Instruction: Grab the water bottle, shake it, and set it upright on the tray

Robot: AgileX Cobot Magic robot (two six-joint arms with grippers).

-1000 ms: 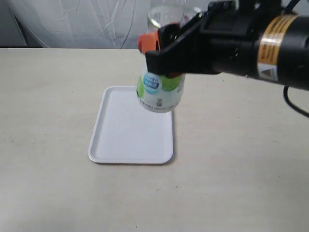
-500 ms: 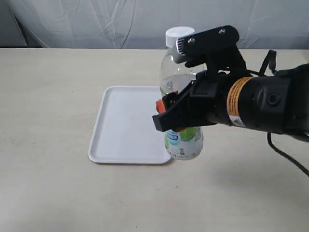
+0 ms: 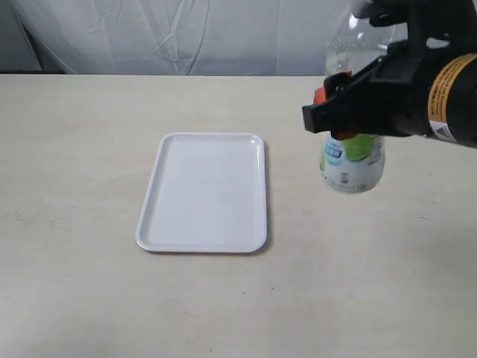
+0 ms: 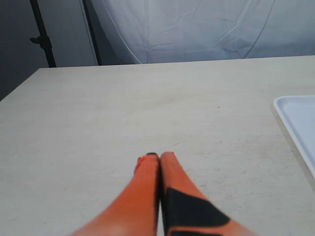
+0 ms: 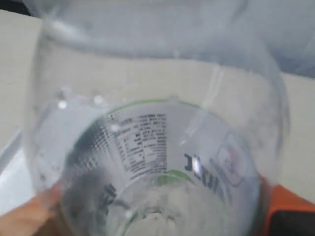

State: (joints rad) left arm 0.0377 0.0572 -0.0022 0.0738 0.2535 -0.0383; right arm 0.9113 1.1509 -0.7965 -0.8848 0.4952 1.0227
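The clear plastic water bottle (image 3: 352,158) carries a white label with green and blue patches and dark lettering. The flat white rectangular plastic tray (image 3: 205,190) is plain white all over. The right gripper (image 3: 350,123) is black with orange fingers (image 5: 288,204), and a yellow band (image 3: 447,97) rings its black arm. The left gripper (image 4: 158,158) is orange too, with black patches. The table (image 3: 74,149) is pale beige, faintly speckled.
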